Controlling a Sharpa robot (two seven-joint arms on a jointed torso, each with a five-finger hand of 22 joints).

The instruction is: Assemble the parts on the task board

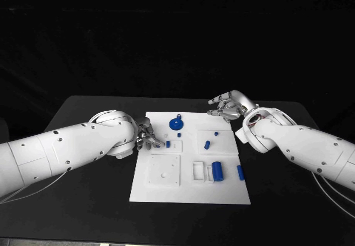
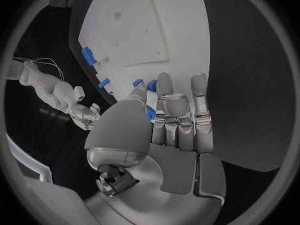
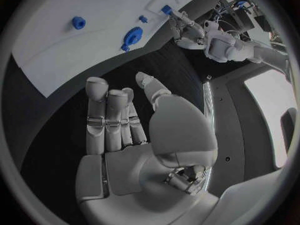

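The white task board (image 1: 190, 189) lies mid-table. My left hand (image 1: 148, 136) hovers at the board's left edge and pinches a small blue part (image 2: 149, 113) between thumb and fingers; a separate small blue block (image 3: 167, 9) shows at its fingertips in the right wrist view. My right hand (image 1: 231, 106) hangs over the black table just past the board's far right corner, fingers apart and holding nothing (image 3: 125, 125). A round blue disc (image 1: 177, 123) stands near the board's far edge. A blue cylinder (image 1: 217, 169) and a blue bar (image 1: 240, 172) lie towards the near right.
Small blue pegs (image 1: 216, 134) (image 1: 208, 145) sit in the board's right half, and another (image 1: 168, 144) lies close to my left fingertips. A raised square plate (image 1: 163, 169) takes up the board's near left. Black table (image 1: 89, 200) surrounds the board.
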